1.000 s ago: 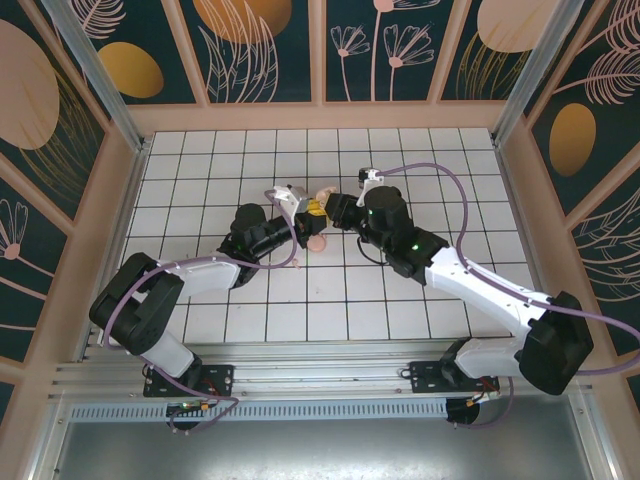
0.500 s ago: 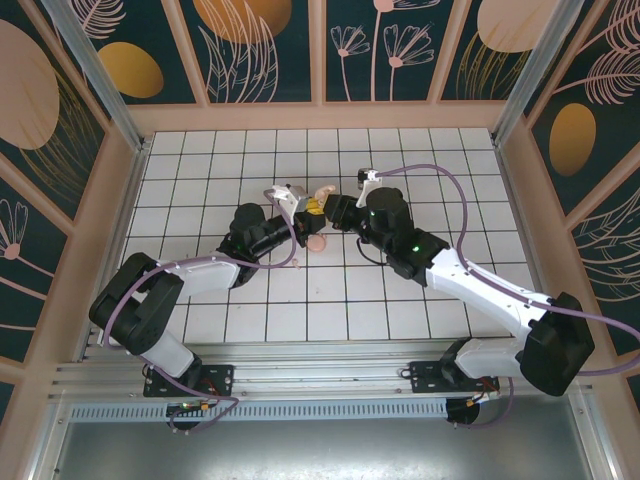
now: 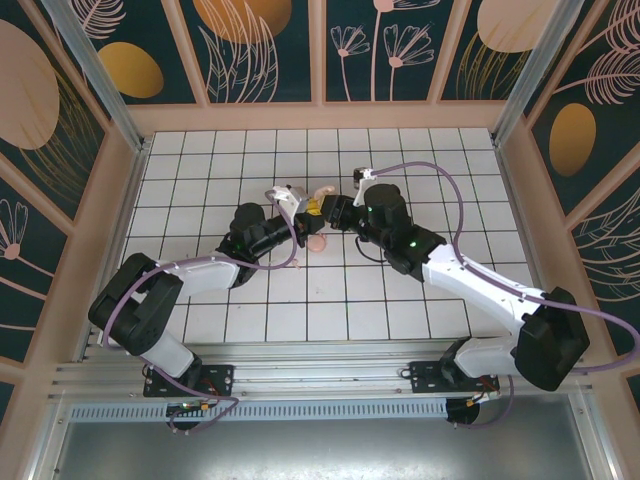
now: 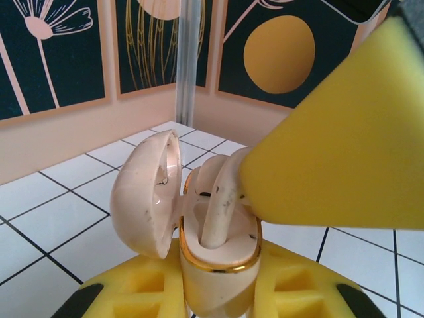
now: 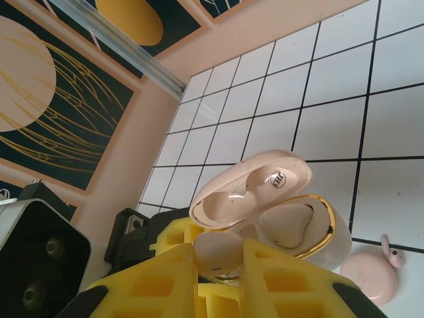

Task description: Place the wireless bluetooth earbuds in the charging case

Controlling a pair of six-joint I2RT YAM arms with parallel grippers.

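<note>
While the left hand (image 4: 215, 301) clamps the open charging case (image 4: 218, 262), the right hand (image 5: 218, 265) pinches one earbud (image 4: 222, 199) standing in it. A second earbud (image 5: 371, 273) lies on the table well below the case.

The black and white left arm (image 3: 200, 272) stretches out low, and its yellow left gripper (image 4: 215, 299) is squeezed tight on the bottom of the small salmon-pink rounded plastic case (image 4: 213, 257). The black and white right arm (image 3: 470, 285) bends in from the other side of the case. Its yellow right gripper (image 5: 218, 260) sits just above the case, pinching a tiny cream-pink plastic earbud (image 4: 222, 199).
</note>
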